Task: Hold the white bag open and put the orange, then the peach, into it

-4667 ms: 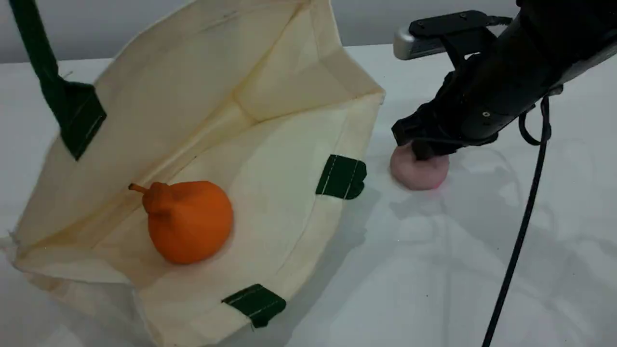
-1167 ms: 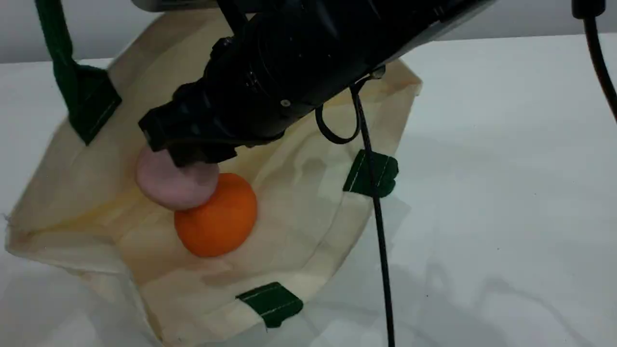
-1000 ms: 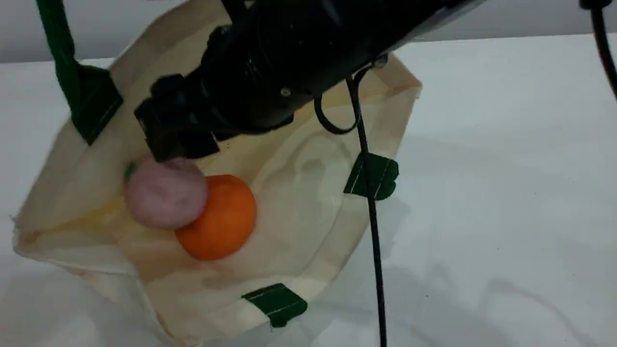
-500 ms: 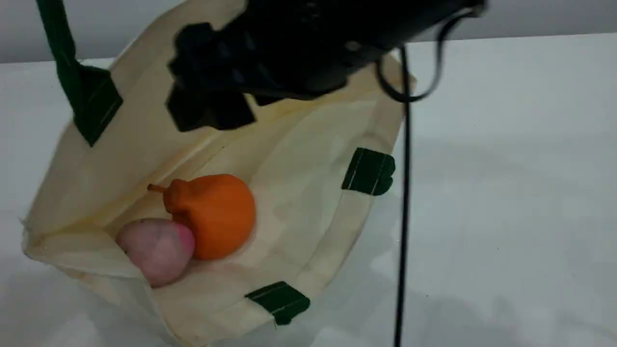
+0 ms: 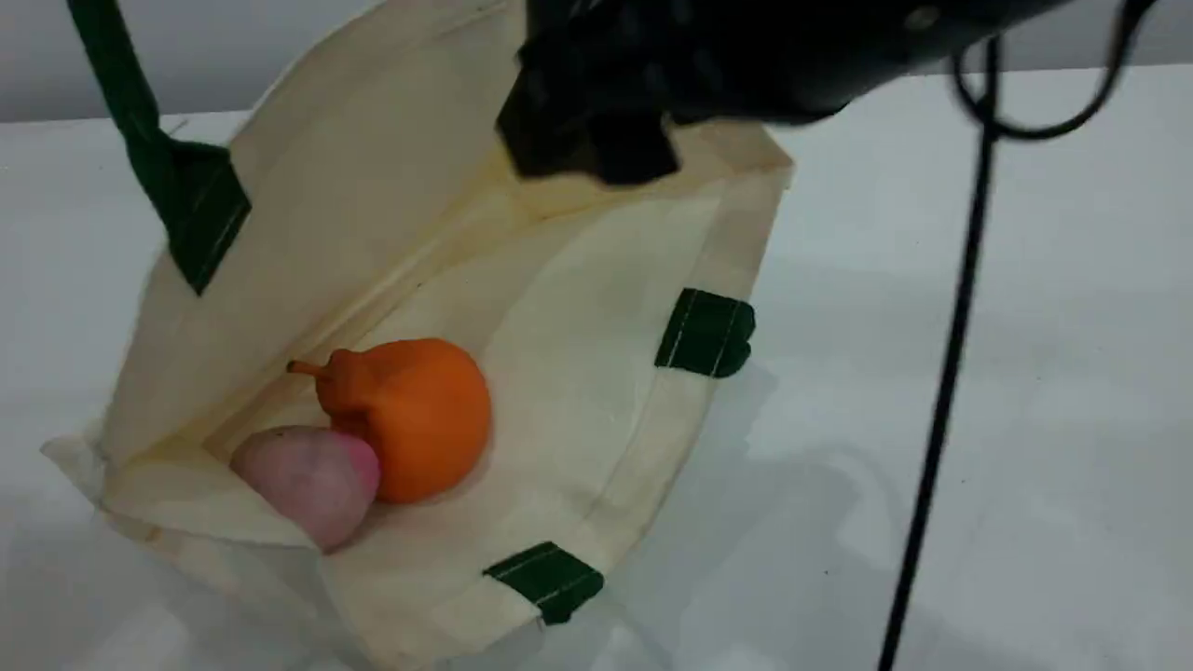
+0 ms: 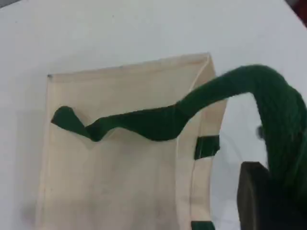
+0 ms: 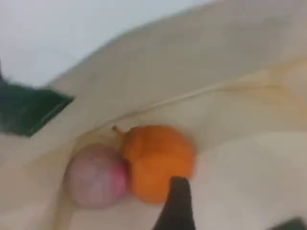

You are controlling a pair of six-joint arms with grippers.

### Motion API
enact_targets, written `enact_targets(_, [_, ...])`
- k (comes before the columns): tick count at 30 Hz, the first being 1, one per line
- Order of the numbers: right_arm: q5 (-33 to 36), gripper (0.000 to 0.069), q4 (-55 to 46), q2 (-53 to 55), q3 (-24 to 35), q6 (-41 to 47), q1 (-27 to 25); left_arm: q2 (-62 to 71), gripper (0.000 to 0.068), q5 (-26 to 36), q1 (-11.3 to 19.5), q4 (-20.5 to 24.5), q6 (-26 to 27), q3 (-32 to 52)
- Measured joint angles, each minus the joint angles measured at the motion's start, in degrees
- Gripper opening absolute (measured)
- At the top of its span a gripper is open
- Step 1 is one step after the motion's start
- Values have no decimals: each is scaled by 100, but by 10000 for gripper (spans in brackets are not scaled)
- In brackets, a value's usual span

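Observation:
The white bag (image 5: 578, 308) lies on the table with its mouth held open towards the camera. Inside it rests the orange (image 5: 415, 419), stem end pointing left, and the peach (image 5: 308, 475) touches it at the lower left. The right wrist view shows the same orange (image 7: 156, 160) and peach (image 7: 96, 175) side by side in the bag (image 7: 216, 72). My right gripper (image 5: 592, 154) hangs open and empty above the bag's far rim. My left gripper (image 6: 266, 191) is shut on the green handle (image 6: 283, 124), holding it above the bag (image 6: 120, 182); that handle (image 5: 107, 65) runs up out of the scene view.
A black cable (image 5: 941, 401) hangs from the right arm down across the white table (image 5: 1025, 466) to the right of the bag. Green tabs (image 5: 704, 331) mark the bag's near rim.
My right gripper let go of the peach, which dropped and rolled to the orange's lower left. The right arm then rose and drew back to the upper right. The handle stays held up.

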Motion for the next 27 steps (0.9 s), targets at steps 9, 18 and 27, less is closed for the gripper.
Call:
enact_targets(9, [-573,584,2,-1638,619,0,0,48,69,-332,0,193,325,623])
enact_targets(18, [-1349,563,2,-3396,982,-6,0,48,249,-1236,0,181,932,1884])
enact_targets(27, [-1146,477,-3,-3840,1242,-6,0,48,402,-657,0,176,573,2017])
